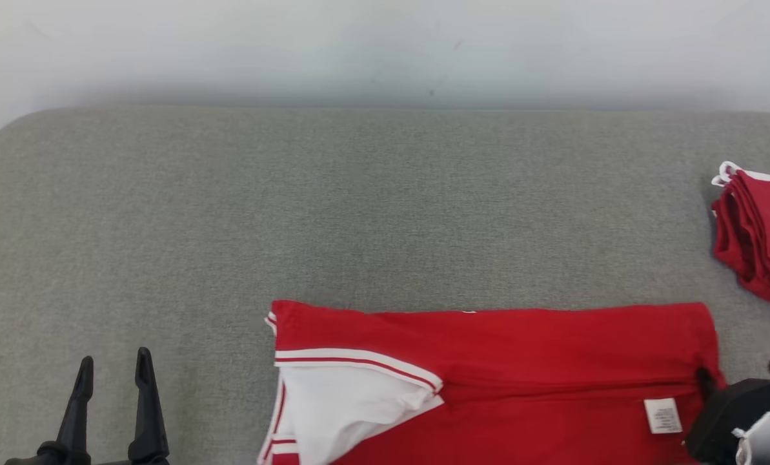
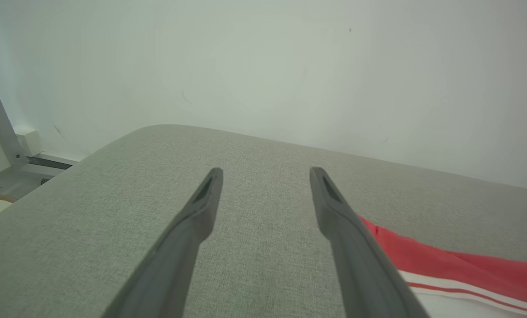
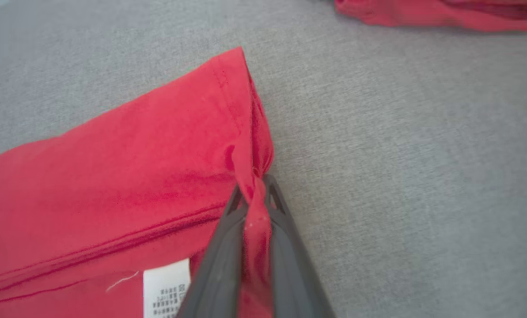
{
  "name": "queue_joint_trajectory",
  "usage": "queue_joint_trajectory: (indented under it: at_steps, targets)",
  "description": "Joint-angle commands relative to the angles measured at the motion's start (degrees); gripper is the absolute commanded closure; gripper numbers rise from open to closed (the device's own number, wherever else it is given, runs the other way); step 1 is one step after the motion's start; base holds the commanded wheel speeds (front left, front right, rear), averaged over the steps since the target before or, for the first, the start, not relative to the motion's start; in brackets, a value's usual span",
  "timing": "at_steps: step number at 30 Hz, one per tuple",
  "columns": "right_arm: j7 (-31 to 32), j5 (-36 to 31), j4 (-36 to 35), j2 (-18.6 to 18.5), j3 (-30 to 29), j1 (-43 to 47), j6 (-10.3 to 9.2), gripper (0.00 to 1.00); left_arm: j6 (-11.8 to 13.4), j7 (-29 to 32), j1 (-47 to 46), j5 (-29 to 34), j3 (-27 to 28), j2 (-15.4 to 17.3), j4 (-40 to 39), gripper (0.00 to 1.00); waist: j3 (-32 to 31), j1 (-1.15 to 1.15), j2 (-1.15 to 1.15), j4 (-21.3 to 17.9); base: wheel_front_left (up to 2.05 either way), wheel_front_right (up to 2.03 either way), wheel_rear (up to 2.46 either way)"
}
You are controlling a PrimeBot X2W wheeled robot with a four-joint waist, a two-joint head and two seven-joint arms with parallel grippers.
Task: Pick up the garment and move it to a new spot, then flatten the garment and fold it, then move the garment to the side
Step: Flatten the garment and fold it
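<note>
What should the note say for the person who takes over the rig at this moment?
Left gripper: open, holds nothing, over the gray surface, left of the garment.
Right gripper: shut on the garment's right edge, near its white label.
Done: the garment lies flat and appears part folded, with a white sleeve turned in.
Left: probably finish the fold, then move it aside. A red pile lies at the far right.

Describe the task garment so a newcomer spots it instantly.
Grey padded surface, near edge: the garment lies flat, right gripper pinching its corner. Unlike the red pile at the right edge, it shows a white striped-trim sleeve and a white label.
</note>
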Motion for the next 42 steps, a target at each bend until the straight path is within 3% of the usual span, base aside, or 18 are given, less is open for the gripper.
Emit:
queue_joint_trajectory:
  at_steps: [1, 11, 15, 20, 28, 36, 42]
  targets:
    - [-0.6, -0.9, -1.0, -0.2, -1.4, -0.9, -0.18, 1.00, -0.2, -0.2, 0.2, -0.2, 0.1, -0.3, 0.2, 0.00, 0.0, 0.00, 0.00, -1.2, 0.00, 0.00, 0.00]
    - [0.7, -5.4, -7.9, -0.2, -8.8, -1.7, -0.18, 1.00, -0.5, 0.0, -0.3, -0.7, -0.6, 0.2, 0.9, 0.00, 0.0, 0.00, 0.00, -3.7, 0.00, 0.00, 0.00]
    - [2.7, -5.7, -10.1, -0.2, -7.6, -0.1, -0.18, 1.00, -0.5, 0.3, -0.1, -0.8, -1.0, 0.3, 1.0, 0.00, -0.4, 0.00, 0.00, -3.8, 0.00, 0.00, 0.00]
    - [5.8, -2.2, -13.6, -0.2, -0.6, 2.7, -0.17, 1.00, -0.4, 0.4, 0.7, -0.9, -1.6, 0.2, 1.3, 0.00, -1.2, 0.00, 0.00, -3.6, 0.00, 0.00, 0.00]
    - [6.9, 6.2, -16.5, -0.1, 17.8, 5.0, -0.17, 1.00, -0.1, 1.0, 1.3, -1.1, -2.3, 0.1, 1.0, 0.00, -1.9, 0.00, 0.00, -2.5, 0.00, 0.00, 0.00]
    - [6.1, 8.9, -12.4, -0.1, 33.0, 1.5, -0.17, 1.00, 0.3, 1.7, 1.4, -1.1, -3.2, -0.1, 0.5, 0.00, -1.9, 0.00, 0.00, -0.9, 0.00, 0.00, 0.00]
    - [4.7, 10.0, -8.1, -0.1, 38.6, -2.1, -0.17, 1.00, 0.5, 1.9, 0.5, -1.0, -3.8, -0.3, 0.4, 0.00, -1.2, 0.00, 0.00, 0.1, 0.00, 0.00, 0.00]
